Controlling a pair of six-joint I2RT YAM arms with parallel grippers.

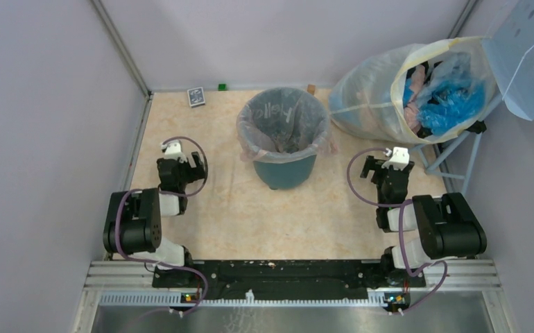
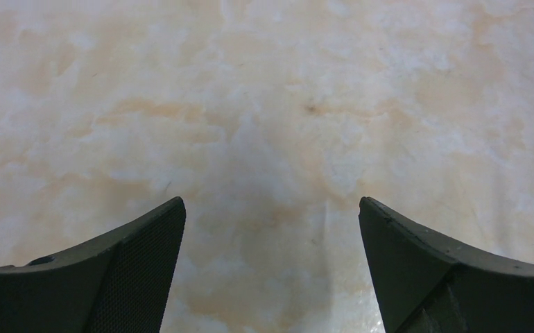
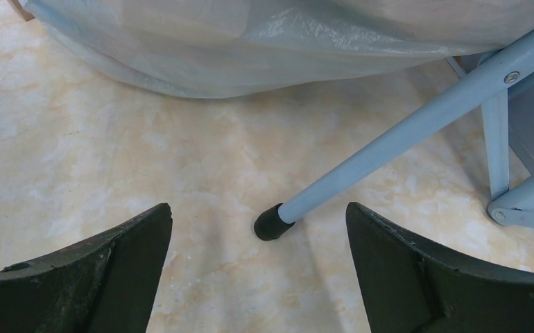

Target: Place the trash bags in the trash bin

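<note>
The dark teal trash bin (image 1: 286,170) stands upright at the middle back of the table. The translucent pale pink trash bag (image 1: 252,132) lines it, its edge folded over the rim all round, with faint lettering showing inside. My left gripper (image 1: 181,154) is open and empty, low over the table left of the bin; its wrist view (image 2: 271,202) shows only bare table between the jaws. My right gripper (image 1: 383,161) is open and empty, right of the bin; in its wrist view (image 3: 259,206) the black-capped foot of a blue leg shows between the jaws.
A large clear sack with a pale yellow rim (image 1: 375,97), holding bright blue bags (image 1: 451,97), lies at the back right; its side shows in the right wrist view (image 3: 250,48). A pale blue perforated panel (image 1: 531,48) stands on blue legs (image 3: 403,139). A small dark card (image 1: 195,96) lies at the back.
</note>
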